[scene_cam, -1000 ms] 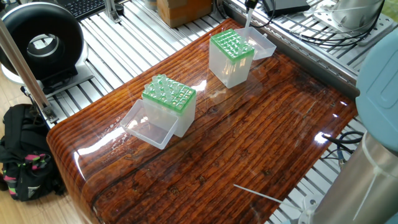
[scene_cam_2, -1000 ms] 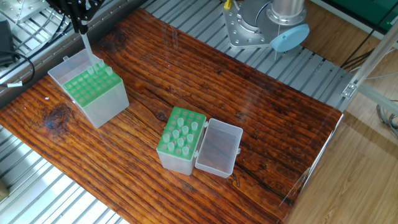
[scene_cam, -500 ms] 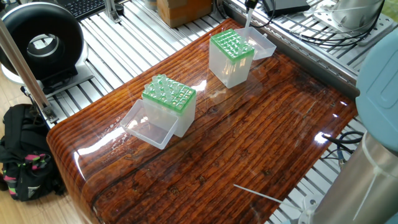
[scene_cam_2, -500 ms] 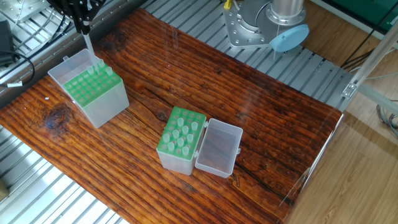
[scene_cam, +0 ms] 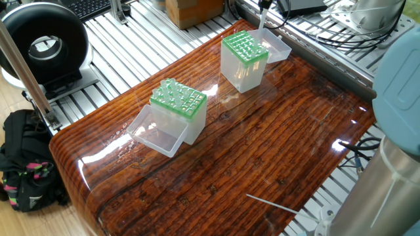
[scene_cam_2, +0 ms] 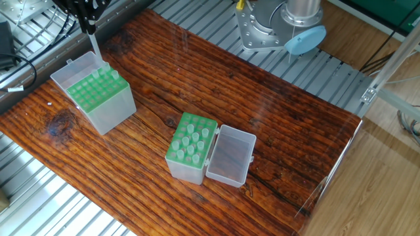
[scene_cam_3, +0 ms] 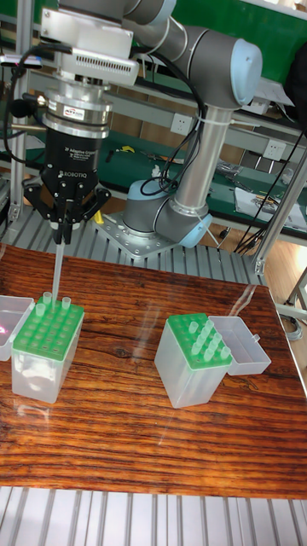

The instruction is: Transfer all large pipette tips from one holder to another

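My gripper is shut on a large pipette tip, a slim translucent tube hanging straight down. Its lower end is level with the back row of the left holder, a clear box with a green rack carrying a few tips along its back. I cannot tell whether the end is in a hole. The other fixed view shows the gripper and tip over that holder. The second holder has several tips standing in it, and its lid is open. In one fixed view the tip hangs above the far holder.
The arm's base is bolted behind the wooden table. The far holder's open lid lies beside it. Cables run along the rails at the left. A black bag and a round black device are off the table.
The gripper and its held tip have edged very slightly sideways above the left holder. Both boxes stand where they were.
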You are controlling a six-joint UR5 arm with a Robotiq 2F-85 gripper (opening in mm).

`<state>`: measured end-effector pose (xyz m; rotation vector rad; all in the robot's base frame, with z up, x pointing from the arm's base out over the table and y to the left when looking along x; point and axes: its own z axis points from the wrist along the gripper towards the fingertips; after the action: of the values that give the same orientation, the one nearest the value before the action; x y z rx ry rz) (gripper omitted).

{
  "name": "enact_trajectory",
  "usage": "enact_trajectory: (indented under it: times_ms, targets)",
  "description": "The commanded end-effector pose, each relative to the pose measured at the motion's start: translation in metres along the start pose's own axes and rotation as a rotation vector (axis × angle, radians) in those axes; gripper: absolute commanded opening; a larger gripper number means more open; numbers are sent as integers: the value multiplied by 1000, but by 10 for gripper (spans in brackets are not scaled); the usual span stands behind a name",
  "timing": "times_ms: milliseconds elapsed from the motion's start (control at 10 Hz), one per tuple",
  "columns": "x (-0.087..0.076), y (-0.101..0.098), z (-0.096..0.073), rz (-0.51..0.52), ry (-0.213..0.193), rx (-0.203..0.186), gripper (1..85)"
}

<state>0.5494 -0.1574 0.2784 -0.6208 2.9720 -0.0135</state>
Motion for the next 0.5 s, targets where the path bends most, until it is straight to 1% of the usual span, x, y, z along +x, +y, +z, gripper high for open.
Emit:
enact_trajectory:
  times_ms: [0, 400]
  targets:
    - [1, 0, -1, -2, -3, 0, 73]
    - [-1, 5, 0, 9, -2, -17, 73]
